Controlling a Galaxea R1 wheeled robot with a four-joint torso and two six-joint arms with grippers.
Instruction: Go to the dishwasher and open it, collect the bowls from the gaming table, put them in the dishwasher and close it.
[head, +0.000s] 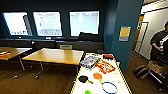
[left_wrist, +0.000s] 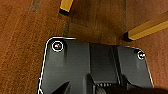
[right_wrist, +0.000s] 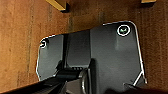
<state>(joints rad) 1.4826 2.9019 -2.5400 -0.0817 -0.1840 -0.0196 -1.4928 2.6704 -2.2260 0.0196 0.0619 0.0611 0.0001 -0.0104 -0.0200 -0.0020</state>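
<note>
Three bowls: we make out a small orange plastic bowl (head: 97, 75), a pale bowl with a blue rim (head: 109, 87) and a lime green bowl (head: 87, 92), grouped at the near end of the tabletop.
Carrier: we see the long white-topped gaming table with a yellow edge (head: 124, 77) running away from us; the green bowl sits at the near edge, the blue-rimmed one towards the right edge, the orange one nearer the middle.
Other items: colourful game boxes (head: 105, 67) lie further up the tabletop, and a black round paddle (head: 83, 79) lies just beside the orange bowl.
Pincers: we cannot tell whether either is spread or pressed together; both wrist views look down on brown wooden floor (left_wrist: 22, 37) and yellow table legs (left_wrist: 66, 5).
Bowls relative to pincers: judging by this, both arms hang low beside the table, below the tabletop and well apart from the bowls.
Risks: we judge that raising the arms could strike the yellow edge, and a careless reach might knock the paddle or slide a light bowl off.
Bystander: a person (head: 160, 40) stands to the right.
</note>
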